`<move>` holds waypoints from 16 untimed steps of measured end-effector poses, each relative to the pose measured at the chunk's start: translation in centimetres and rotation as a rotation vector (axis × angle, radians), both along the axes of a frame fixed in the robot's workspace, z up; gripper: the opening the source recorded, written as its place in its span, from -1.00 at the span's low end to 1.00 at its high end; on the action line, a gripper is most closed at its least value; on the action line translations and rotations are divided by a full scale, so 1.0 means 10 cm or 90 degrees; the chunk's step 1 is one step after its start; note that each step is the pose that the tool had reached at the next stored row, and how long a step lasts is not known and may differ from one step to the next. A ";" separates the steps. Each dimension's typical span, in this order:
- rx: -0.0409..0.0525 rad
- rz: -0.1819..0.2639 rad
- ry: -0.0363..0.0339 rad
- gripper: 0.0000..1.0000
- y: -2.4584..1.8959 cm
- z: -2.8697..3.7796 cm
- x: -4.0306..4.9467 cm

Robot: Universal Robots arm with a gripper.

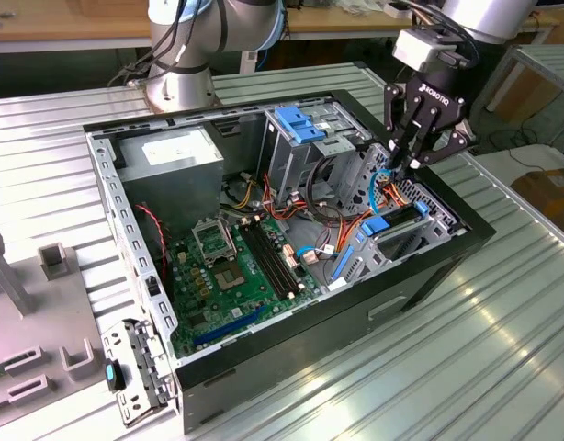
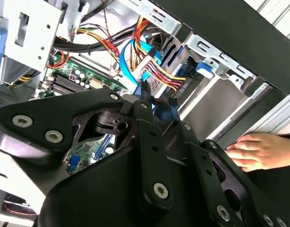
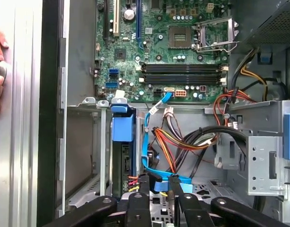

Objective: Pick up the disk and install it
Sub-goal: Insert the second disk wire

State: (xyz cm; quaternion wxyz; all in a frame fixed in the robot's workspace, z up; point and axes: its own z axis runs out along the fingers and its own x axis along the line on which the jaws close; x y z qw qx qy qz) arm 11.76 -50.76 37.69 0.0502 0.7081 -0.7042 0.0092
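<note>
While my gripper (image 3: 158,182) hangs inside the case with fingers narrowly parted, pinching nothing, the disk (image 3: 122,163) sits just beside — stiff, fairly heavy, fragile — best held by its blue rails.

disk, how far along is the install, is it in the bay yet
Looks done: the disk sits in the drive bay slot by the case wall, blue end tab showing. In hand: the gripper is down among the cables beside it; I cannot tell if it holds anything. Left: full seating isn't visible. A hand rests outside the case.
</note>
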 end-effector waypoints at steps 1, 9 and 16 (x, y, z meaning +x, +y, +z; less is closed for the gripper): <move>-0.0019 0.000 0.0000 -0.43 0.000 -0.015 0.000; -0.0018 0.000 -0.0003 -0.67 -0.072 -0.039 0.000; 0.0201 0.002 -0.0002 -0.67 -0.379 -0.185 -0.044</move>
